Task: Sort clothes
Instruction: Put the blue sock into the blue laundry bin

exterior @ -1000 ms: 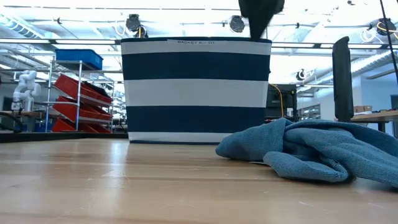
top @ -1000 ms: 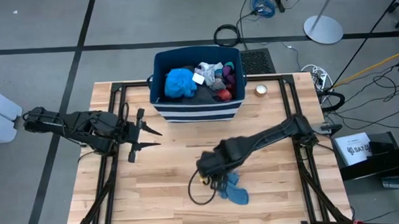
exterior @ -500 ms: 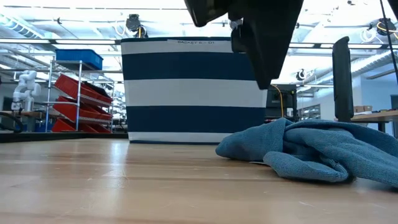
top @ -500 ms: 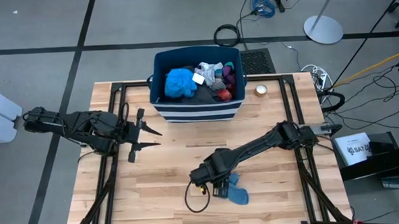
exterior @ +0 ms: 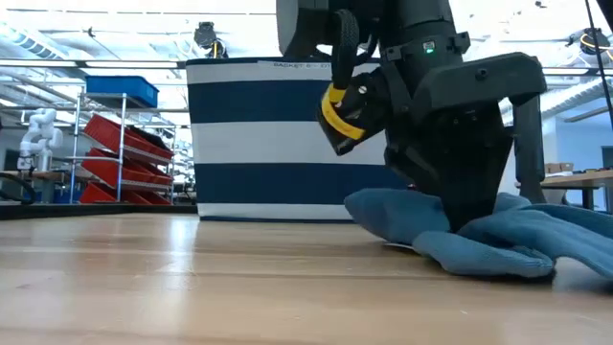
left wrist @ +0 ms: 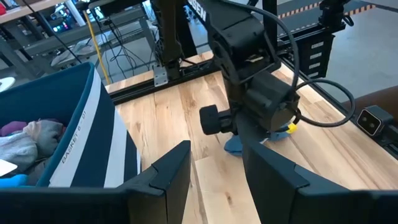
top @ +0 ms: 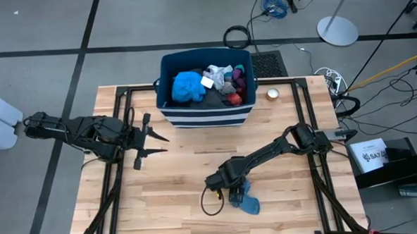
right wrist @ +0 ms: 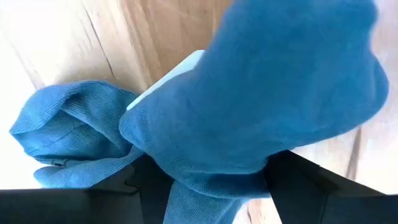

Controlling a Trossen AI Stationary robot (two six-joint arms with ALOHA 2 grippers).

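The right pincer (top: 239, 195) is down on the blue socks (top: 247, 200) near the desk's (top: 183, 181) front edge, its fingers (right wrist: 298, 180) set narrowly either side of a fold of the fabric, which bulges up between them in the right wrist view; whether they have closed on it I cannot tell. In the low view the right arm stands directly over the socks (exterior: 479, 235) and hides their middle, with the striped bin (exterior: 297, 139) close behind. The bin (top: 207, 113) sits at the desk's back edge, filled with the other clothes (top: 211, 85), a bright blue piece on its left side and grey, white and red ones on its right. Small writing near the bin's rim reads "BASKET" followed by characters too small to make out. The left pincer (top: 153, 142) hangs partly open over the left side of the desk, well apart from both bin and socks. A small round object (top: 272, 94) lies just beside the bin's right side. Bare wood lies open between the two arms and in front of the bin; the socks lie near the front edge, with little room beyond them. Cables (top: 274, 5) trail on the floor behind the desk.
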